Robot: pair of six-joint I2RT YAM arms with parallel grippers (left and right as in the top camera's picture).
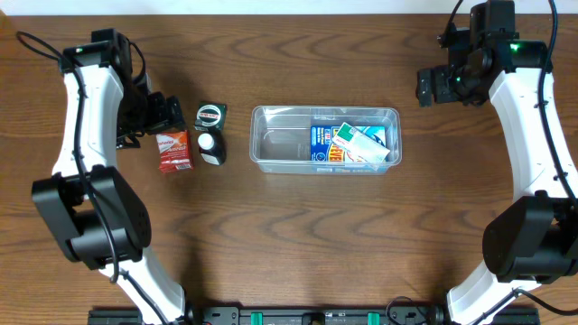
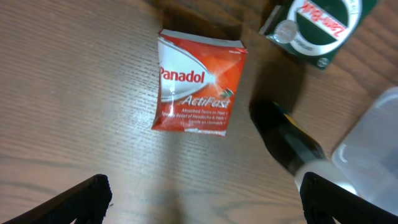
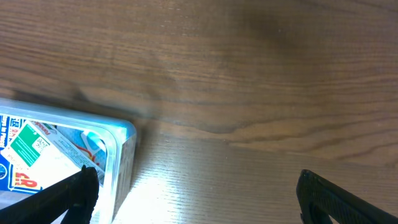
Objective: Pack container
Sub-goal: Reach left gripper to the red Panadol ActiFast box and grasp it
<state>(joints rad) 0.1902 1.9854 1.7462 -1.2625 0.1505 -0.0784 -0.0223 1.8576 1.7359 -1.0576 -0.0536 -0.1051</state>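
pack: partial | container (image 1: 282, 144) mid-table, two packs (image 1: 352, 144) in its right half, left half bare | outside: sachet (image 2: 199, 84), green tin (image 2: 320, 28), bottle (image 2: 292, 146) | left gripper (image 2: 205, 199) spread wide, empty, near sachet | right gripper (image 3: 196, 193) spread wide, empty, by container end

We count: one container (image 1: 280, 146), one blue box (image 1: 320, 143), one green-white packet (image 1: 363, 144), one red sachet (image 1: 173, 151), one green tin (image 1: 210, 115), one black bottle (image 1: 214, 155).

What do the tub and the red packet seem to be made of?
The tub looks like clear, glossy plastic: the grain of the table shows through it. The red packet looks like glossy printed card or foil; I cannot tell which.
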